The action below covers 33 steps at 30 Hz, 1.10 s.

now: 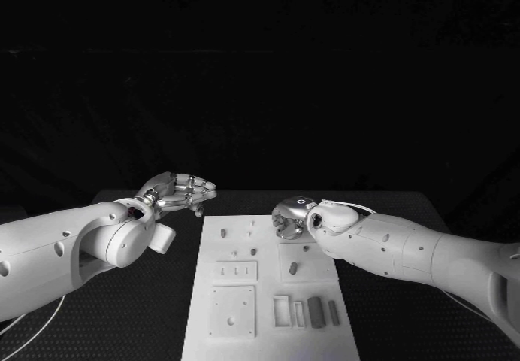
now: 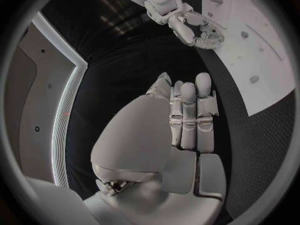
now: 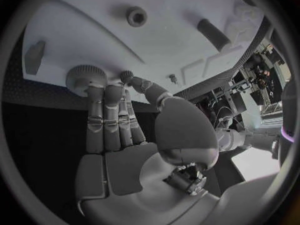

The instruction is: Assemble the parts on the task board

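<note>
The white task board (image 1: 271, 293) lies in the middle of the black table. My right hand (image 1: 291, 216) is low over its far right corner. In the right wrist view its straight fingers (image 3: 103, 115) reach a round knurled part (image 3: 81, 77) standing at the board's edge (image 3: 156, 45), and the thumb tip lies beside it. Whether they grip it is unclear. My left hand (image 1: 179, 192) hovers off the board's far left corner, fingers (image 2: 187, 115) stretched out side by side, holding nothing. Small parts (image 1: 225, 233) dot the far half of the board.
Two dark bars (image 1: 315, 310) lie in slots near the board's front right, beside square raised plates (image 1: 233, 308). A dark cylinder (image 3: 212, 29), a round socket (image 3: 137, 16) and a small block (image 3: 34, 57) sit on the board. Black matting (image 1: 130, 323) flanks the board.
</note>
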{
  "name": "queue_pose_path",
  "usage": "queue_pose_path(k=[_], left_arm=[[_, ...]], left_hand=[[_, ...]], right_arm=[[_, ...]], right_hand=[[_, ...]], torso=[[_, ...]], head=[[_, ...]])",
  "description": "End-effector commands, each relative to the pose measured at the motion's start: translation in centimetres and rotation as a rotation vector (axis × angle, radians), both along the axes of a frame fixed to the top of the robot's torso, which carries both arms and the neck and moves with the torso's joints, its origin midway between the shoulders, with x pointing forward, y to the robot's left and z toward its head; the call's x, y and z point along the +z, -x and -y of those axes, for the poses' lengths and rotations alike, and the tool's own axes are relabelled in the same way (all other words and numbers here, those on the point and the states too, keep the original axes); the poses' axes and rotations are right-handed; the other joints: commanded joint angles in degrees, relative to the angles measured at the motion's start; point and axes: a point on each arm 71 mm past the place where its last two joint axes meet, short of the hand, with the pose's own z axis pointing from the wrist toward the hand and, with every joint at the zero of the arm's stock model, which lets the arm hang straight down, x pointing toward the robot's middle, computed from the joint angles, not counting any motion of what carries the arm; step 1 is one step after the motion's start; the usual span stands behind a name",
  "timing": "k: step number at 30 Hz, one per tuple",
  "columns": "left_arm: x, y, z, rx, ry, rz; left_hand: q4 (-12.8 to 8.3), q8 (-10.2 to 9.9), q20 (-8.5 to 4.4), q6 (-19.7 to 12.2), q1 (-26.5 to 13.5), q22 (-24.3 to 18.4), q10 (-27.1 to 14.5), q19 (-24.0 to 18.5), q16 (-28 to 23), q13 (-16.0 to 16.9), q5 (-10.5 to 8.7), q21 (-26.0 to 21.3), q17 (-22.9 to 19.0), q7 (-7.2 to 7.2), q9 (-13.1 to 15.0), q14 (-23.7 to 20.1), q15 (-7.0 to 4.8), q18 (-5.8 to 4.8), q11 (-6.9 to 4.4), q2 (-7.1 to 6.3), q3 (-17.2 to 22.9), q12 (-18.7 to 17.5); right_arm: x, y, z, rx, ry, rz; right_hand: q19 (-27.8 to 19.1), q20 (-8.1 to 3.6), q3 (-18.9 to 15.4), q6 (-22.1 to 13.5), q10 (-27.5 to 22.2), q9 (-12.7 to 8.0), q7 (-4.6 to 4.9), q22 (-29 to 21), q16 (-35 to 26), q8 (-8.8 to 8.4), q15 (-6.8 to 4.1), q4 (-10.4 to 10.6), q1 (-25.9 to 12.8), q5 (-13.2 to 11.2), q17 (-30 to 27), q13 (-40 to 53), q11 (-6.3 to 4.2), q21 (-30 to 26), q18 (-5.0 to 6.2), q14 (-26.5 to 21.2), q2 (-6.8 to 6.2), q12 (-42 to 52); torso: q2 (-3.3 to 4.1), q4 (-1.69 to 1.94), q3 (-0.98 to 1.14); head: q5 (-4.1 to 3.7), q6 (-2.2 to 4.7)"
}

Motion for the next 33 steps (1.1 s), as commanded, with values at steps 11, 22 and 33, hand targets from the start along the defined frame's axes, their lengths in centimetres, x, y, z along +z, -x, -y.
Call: queue_pose_path(k=[11,22,33], left_arm=[[0.13,0.03,0.17,-0.022,0.007,-0.002],[0.08,0.1,0.22,-0.026,0.009,-0.007],[0.08,0.06,0.23,-0.025,0.009,-0.006]], left_hand=[[0.1,-0.5,0.12,0.1,-0.7,0.2,0.0,0.4,0.6,0.2,-0.11,0.1,-0.1,0.27,0.1,0.4,0.32,4.02,0.32,-0.18,0.4,-0.6],[0.1,-0.6,0.13,0.0,-0.9,0.3,0.0,0.5,0.7,0.2,-0.16,0.1,-0.2,0.36,0.1,0.4,0.32,4.07,0.32,-0.24,0.4,-0.8],[0.1,-0.7,0.11,0.0,-1.0,0.4,0.1,0.7,0.8,0.3,-0.19,0.1,-0.3,0.44,0.2,0.5,0.3,4.14,0.3,-0.27,0.5,-0.9]], right_arm=[[-0.49,0.14,-0.05,0.005,0.04,0.002],[-1.06,0.3,-0.18,0.002,0.063,0.005],[-1.23,0.48,-0.41,0.01,0.07,0.011]], right_hand=[[-0.2,-0.23,0.2,-0.1,-1.4,-0.1,-0.62,1.2,0.5,-0.39,0.45,0.1,-0.1,0.3,-0.1,-0.1,0.65,0.4,3.69,-0.2,-0.76,-0.6],[-0.2,-0.26,0.2,0.1,-1.0,0.0,-0.71,1.2,0.6,-0.3,0.35,0.1,-0.1,0.3,-0.1,0.0,0.55,0.5,3.69,-0.3,-1.06,-0.4],[0.4,-0.64,0.6,2.0,0.9,0.5,-0.77,1.3,1.8,0.58,-0.36,0.1,0.7,0.3,0.1,1.0,-0.22,1.4,3.69,0.2,-0.19,0.6]], torso=[[0.32,-0.1,0.02],[0.56,-0.05,0.05],[0.62,-0.11,-0.05]], head=[[0.31,-0.09],[0.4,0.05],[0.51,-0.15]])
